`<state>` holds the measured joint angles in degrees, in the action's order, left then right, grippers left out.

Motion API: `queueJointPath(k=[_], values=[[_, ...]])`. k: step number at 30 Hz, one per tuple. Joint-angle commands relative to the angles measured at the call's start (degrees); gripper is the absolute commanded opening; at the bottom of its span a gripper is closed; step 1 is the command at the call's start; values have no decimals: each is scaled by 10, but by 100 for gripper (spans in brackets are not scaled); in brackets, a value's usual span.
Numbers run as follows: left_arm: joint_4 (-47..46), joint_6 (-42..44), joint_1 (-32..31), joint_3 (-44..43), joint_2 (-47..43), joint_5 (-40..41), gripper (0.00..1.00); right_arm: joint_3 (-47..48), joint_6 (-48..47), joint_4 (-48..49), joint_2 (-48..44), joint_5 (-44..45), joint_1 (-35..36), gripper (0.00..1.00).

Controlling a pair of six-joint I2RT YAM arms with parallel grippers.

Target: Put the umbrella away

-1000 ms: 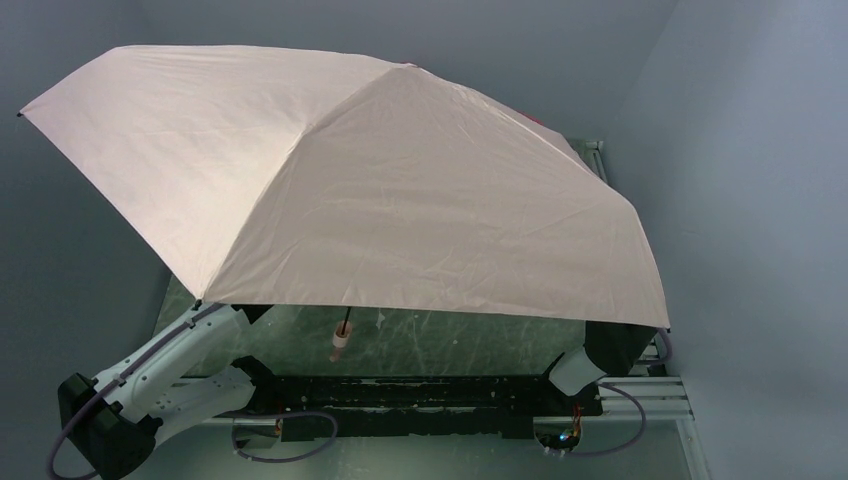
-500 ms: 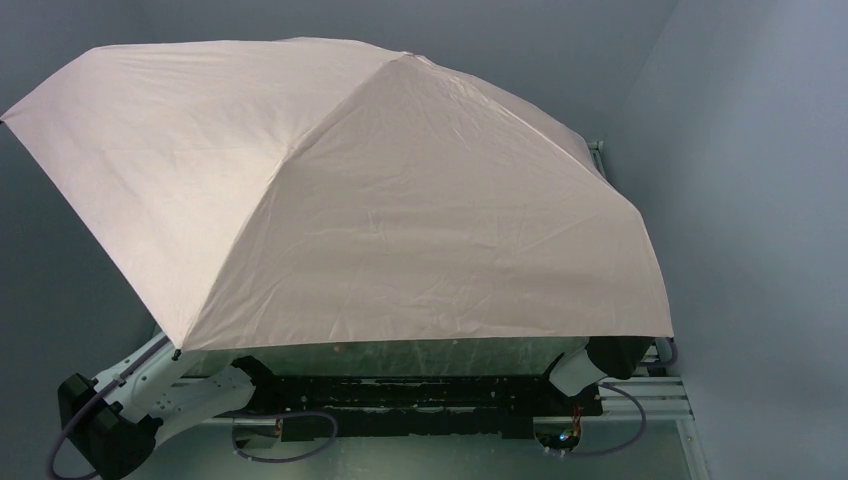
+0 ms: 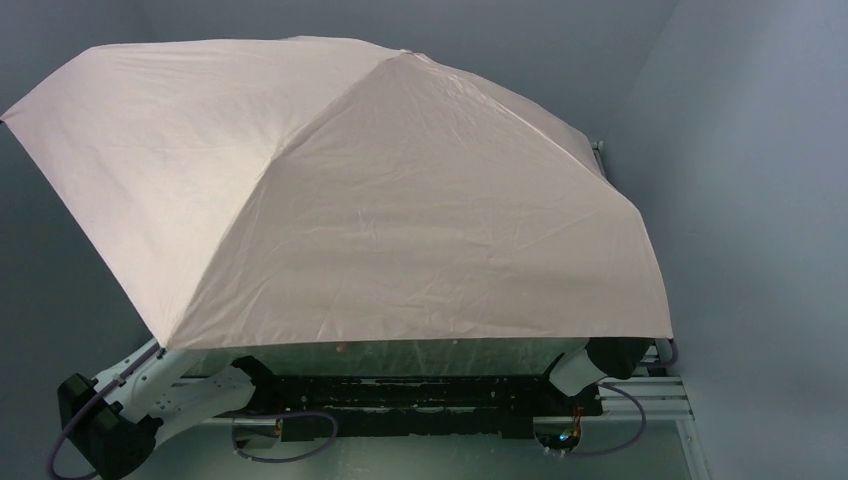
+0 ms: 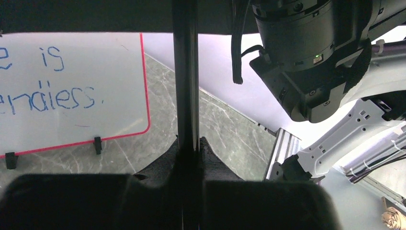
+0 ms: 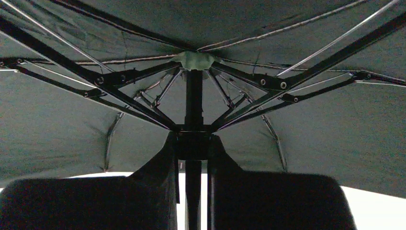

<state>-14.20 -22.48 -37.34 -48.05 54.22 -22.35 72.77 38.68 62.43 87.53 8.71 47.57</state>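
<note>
we count one umbrella (image 3: 400,200), one whiteboard (image 4: 72,86) and two arms, each with one gripper. the umbrella is fully open over the table (image 3: 450,355). from above, its pale pink canopy (image 3: 300,150) fills most of the view and hides nearly all of the tabletop, leaving only a thin strip of green marbled surface showing under its 6 o'clock edge. the left arm (image 3: 170,385) comes out from under the canopy at 7 o'clock and the right arm (image 3: 590,362) at 5 o'clock. the left gripper (image 4: 186,143) is clenched on the black shaft (image 4: 186,72), which runs straight up between its fingers toward 12 o'clock in the wrist view. the whiteboard, red-framed with blue writing, stands on the table at 10 o'clock from that shaft. the right gripper (image 5: 193,143) is higher up, beneath the canopy's dark underside, where black ribs (image 5: 119,79) fan out from the centre. its fingers are drawn in close round the runner (image 5: 193,130), one tip against each side, so we read it as grasping the umbrella there. how hard it presses we cannot tell.
</note>
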Motion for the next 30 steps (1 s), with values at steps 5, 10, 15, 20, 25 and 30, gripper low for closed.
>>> queueJointPath(k=[5,10,15,20,25,30], values=[[-38,18,3,-20,-4,-9,5,-7,-13,-18,-17,-18,2,0],[-36,19,3,-21,-4,-3,5,-69,13,-12,-26,-18,14,0],[-32,19,3,-21,-6,5,5,-141,33,-12,-39,-6,50,0],[-26,19,3,-21,-8,17,5,-194,38,-17,-39,26,94,0],[-26,17,3,-20,-9,23,5,-210,54,-21,-48,48,107,0],[-32,19,3,-18,-5,12,5,-187,22,-26,-85,103,109,0]])
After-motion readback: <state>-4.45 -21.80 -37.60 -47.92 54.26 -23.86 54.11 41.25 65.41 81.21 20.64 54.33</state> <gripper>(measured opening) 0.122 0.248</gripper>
